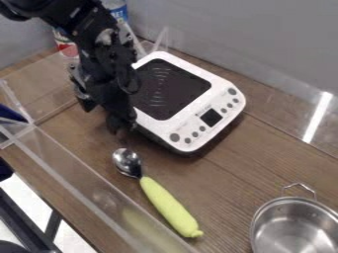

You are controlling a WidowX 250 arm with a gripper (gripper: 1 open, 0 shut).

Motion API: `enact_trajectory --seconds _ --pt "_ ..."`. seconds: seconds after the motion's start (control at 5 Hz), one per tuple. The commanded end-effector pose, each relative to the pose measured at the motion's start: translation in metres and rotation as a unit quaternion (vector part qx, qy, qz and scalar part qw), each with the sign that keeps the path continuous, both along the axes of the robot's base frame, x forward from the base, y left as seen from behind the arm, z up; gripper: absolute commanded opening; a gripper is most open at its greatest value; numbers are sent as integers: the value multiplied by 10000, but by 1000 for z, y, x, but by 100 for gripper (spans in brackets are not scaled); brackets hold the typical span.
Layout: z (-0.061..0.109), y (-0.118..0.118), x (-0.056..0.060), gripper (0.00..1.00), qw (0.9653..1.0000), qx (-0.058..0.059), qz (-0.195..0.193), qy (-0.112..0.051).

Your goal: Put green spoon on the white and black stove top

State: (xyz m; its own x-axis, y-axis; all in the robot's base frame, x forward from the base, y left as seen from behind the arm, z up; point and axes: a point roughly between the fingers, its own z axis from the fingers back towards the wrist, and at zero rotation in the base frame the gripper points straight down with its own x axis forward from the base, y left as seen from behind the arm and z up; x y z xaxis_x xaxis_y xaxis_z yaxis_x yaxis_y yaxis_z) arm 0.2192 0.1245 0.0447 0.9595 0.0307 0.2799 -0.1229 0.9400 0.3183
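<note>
Step in hand: reaching for the green spoon (169,206); I judge it is the approach before the grasp, because the spoon lies on the wooden table (227,188) and not on the white and black stove top (196,111).
Spoon place: on the near side of the stove top, below its button panel in the view; apart from it, with the metal bowl (126,161) nearer to the stove top than the handle end is.
Spoon direction: the bowl points to the upper left of the view, the thick yellow-green handle to the lower right; the long axis is a steep diagonal, which runs away from the stove top and roughly crosswise to its panel edge.
Gripper: the black gripper (111,119) is beside the left side of the stove top, above and a little left of the bowl in the view; no object is seen in its jaws; how far they are open I cannot tell, since the fingers are dark and merge together.
Next move: the gripper should probably come toward the near side of the stove top, set its jaws across the spoon's long axis, and close on it; after this, lift it and bring it over the black ringed surface.
Steel pot: at the lower right of the stove top, apart from it; this one (295,227) seems not needed.
</note>
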Motion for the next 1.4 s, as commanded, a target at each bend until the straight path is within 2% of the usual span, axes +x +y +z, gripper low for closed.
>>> enact_trajectory --seconds 0.0,0.2,0.4,0.6,0.8,1.2 --pt "4 2 1 100 9998 79 131 -151" --pt "-1 -3 2 0 9994 93 310 -155" --pt "-4 -8 4 100 9987 118 472 -182" --pt "-4 2 9 0 9974 176 654 -231" --pt "1 -1 7 100 9985 149 499 -182" --pt "13 6 8 100 9981 134 587 -150"
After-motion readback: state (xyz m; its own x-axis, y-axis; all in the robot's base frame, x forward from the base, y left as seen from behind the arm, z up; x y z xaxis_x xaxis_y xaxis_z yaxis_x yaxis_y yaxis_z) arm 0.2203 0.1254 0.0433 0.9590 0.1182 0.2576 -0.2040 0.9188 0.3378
